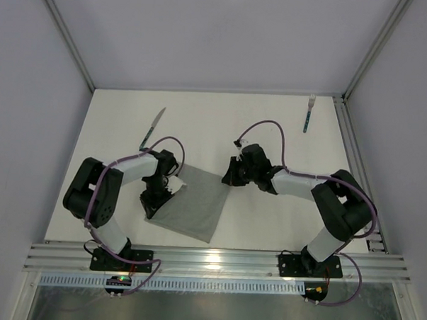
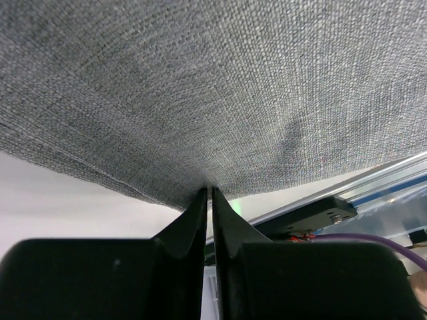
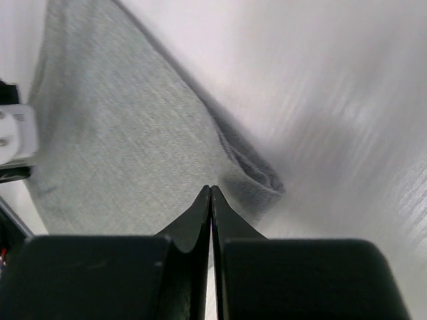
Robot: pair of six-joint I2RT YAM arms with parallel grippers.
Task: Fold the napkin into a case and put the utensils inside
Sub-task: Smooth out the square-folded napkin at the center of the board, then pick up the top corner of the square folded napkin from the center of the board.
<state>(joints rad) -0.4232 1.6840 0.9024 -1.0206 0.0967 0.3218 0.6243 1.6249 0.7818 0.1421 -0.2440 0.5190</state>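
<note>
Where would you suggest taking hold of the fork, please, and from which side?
Probably grip the fork across its teal handle, from above with the right gripper: it lies flat, tines pointing away from the arms, handle nearer, at the far right of the table.

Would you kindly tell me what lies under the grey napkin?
Only the white table shows around the napkin; the knife and fork lie apart from it. Beneath its middle is covered.

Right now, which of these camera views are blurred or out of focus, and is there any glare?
Right wrist view: the table is smeared into diagonal streaks, and the napkin looks soft. Left wrist view: the napkin's weave is crisp, with a dim shadow patch at the right. Top view: sharp and evenly lit, with a bright glare spot on the metal rail.
</note>
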